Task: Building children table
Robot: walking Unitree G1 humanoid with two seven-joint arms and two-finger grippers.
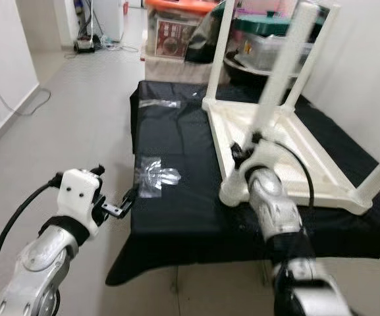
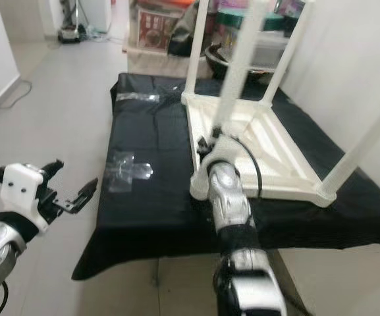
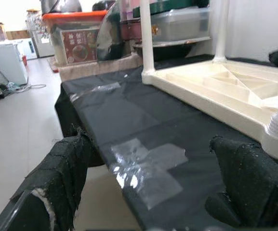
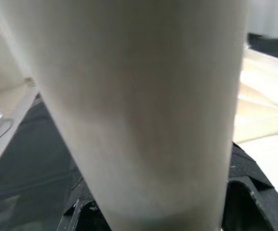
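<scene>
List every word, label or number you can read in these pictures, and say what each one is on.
No text reads clearly.
Red label on the orange-lidded storage box: print and a round picture, too blurred to read.
Clear tape on the black cloth: no writing.
White table and the leg held by the right gripper: no markings visible.
Left gripper: no markings visible.

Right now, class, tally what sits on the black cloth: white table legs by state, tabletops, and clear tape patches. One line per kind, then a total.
Legs standing in the upturned tabletop's corners: 3
Legs held by the right gripper at the near corner: 1
White tabletops, upside down: 1
Clear tape patches: 2
Total: 7
</scene>
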